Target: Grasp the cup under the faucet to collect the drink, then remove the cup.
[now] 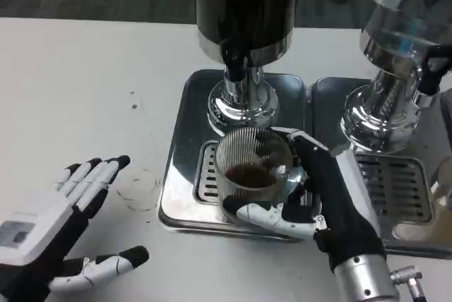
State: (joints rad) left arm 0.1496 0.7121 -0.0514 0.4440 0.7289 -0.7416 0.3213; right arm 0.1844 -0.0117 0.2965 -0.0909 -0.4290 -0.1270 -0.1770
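Note:
A ribbed clear cup [253, 169] with dark drink in its bottom is held just above the front of the steel tray [183, 133], just below the dark dispenser's faucet [235, 68]. My right hand [321, 192] wraps around the cup from its right side, thumb across the front and fingers behind it. Over the white table at the lower left, my left hand [53, 235] is open with fingers spread and holds nothing.
The dark drink dispenser [246, 13] rises on a chrome base behind the cup. A second dispenser [399, 62] with its own tray and grille stands to the right. A faint wet ring [140, 188] marks the table left of the tray.

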